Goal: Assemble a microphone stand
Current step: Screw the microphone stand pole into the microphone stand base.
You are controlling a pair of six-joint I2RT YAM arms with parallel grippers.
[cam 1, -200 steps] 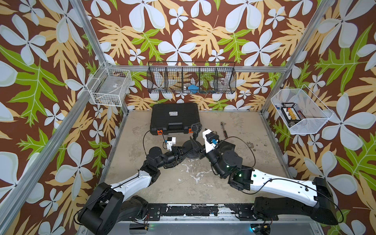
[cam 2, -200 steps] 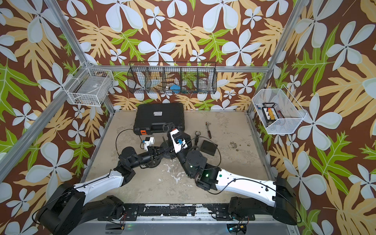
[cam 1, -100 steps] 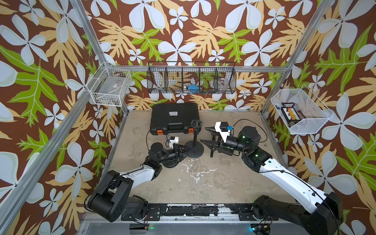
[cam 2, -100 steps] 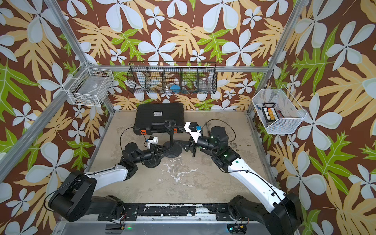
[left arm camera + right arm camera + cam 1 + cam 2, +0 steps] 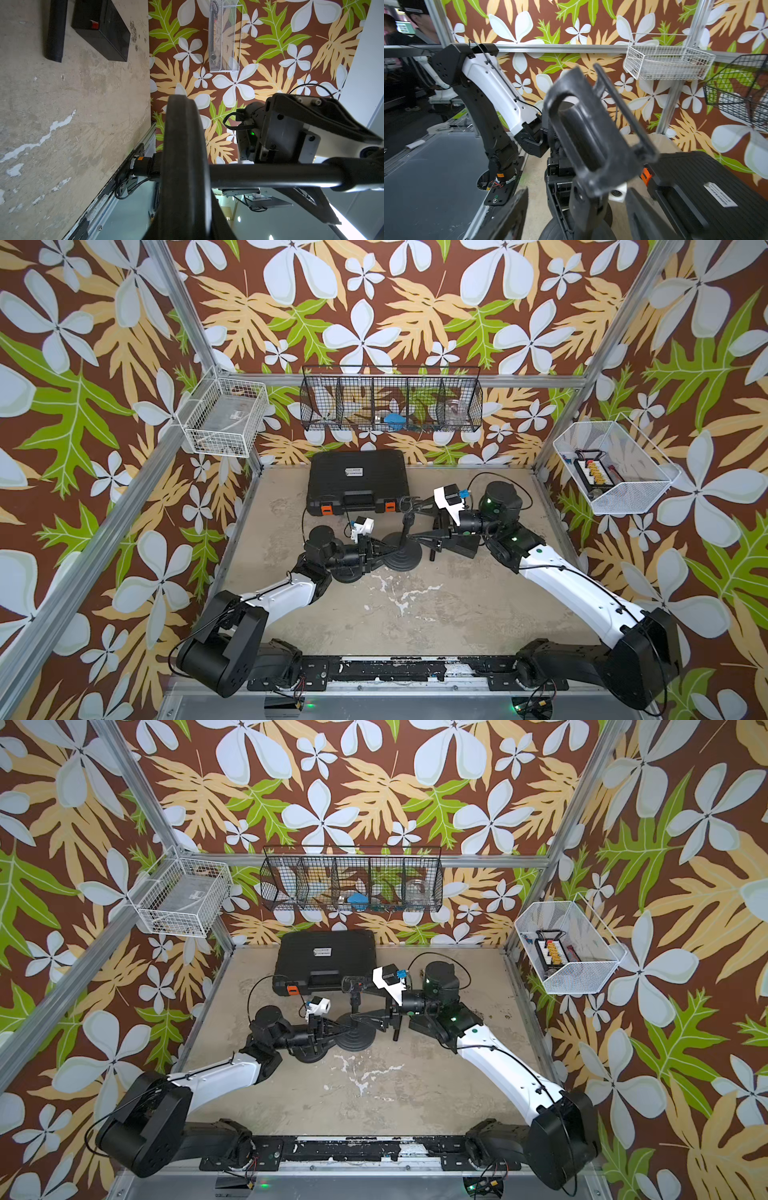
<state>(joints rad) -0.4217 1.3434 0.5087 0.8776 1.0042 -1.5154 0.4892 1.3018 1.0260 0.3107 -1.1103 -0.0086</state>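
A robotics lab cell: aluminium frame [image 5: 189, 319], printed wall panels [image 5: 374, 302], wire baskets [image 5: 224, 418], and two robot arms [image 5: 573, 593] mounted along a bench [image 5: 415, 614].

right claw [image 5: 407, 519] moved to stand clip [image 5: 409, 503]

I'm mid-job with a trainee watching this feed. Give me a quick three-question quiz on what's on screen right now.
1. True or false: the microphone stand is lying flat on its side.
2. Fill in the blank: the right gripper has its jaws ___, one on either side of the clip.
3. Which part does the left gripper clamp?
A) the clip
B) the pole, well above the round base
C) nothing at all

Key: 1 false, it stands upright on its base; 2 open; 3 B.
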